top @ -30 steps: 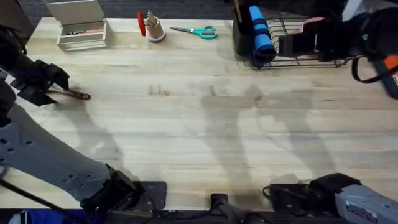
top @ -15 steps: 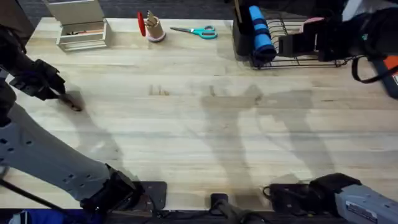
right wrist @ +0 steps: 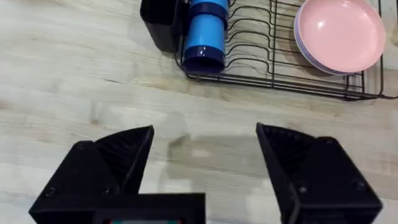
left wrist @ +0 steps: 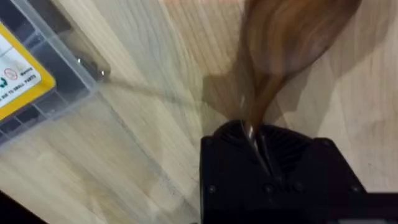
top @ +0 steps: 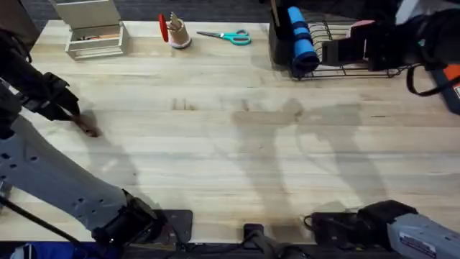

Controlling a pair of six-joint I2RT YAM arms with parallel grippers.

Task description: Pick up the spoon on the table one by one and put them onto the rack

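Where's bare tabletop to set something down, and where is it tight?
Open: the pale wood table across the middle, between the brown wooden spoon held by the left gripper and the black wire rack. Crowded: the far edge, with the beige box, teal-handled scissors and rack.

brown wooden spoon (top: 86,126), tilted, table's (top: 230,158) left edge

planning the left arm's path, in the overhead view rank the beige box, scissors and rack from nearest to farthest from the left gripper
1. Beige box: far left corner of the table, just beyond the left gripper, which holds a spoon.
2. Scissors: far edge, near the middle.
3. Rack: far right, across the table.
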